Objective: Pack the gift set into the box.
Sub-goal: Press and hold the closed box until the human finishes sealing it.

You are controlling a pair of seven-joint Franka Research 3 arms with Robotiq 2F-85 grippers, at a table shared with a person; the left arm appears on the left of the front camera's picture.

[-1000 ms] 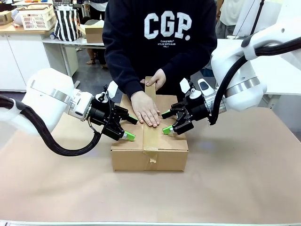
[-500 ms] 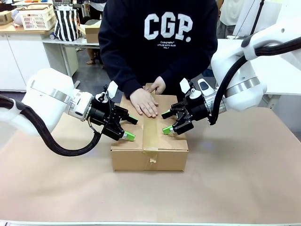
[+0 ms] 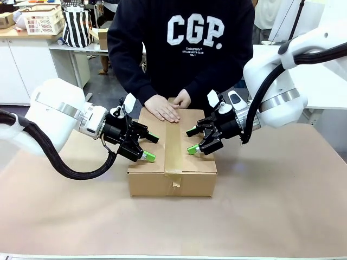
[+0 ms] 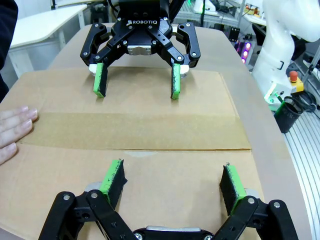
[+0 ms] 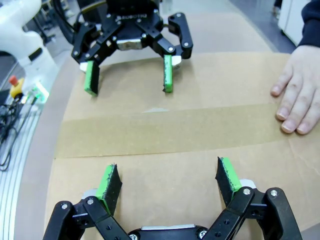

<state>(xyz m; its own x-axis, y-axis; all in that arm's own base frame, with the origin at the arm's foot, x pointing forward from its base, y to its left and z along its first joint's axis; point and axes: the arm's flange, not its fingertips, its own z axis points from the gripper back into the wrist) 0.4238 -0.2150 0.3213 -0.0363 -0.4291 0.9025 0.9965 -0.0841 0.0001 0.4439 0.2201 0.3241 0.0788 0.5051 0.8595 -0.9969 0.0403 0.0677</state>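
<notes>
The box (image 3: 190,173) lies shut in the middle of the table, with a strip of brown tape (image 3: 173,146) along its top seam. The gift set is hidden. My left gripper (image 3: 151,147) is open over the box's left flap, and my right gripper (image 3: 191,141) is open over the right flap. The two face each other across the tape. The left wrist view has my left gripper (image 4: 172,175) low over the box (image 4: 150,95), with the right gripper (image 4: 137,89) opposite. In the right wrist view my right gripper (image 5: 168,175) faces the left gripper (image 5: 129,84). The person's hands (image 3: 165,110) press the box's far end.
Brown paper (image 3: 271,206) covers the table, with free room in front of the box and to both sides. The person stands close behind the box. A black cup (image 4: 291,111) and an arm base (image 4: 282,45) stand off the table's edge.
The person's flat hand slid along the tape from the middle of the box to its far end. The raised tape end there now lies down. Both grippers stayed put.
</notes>
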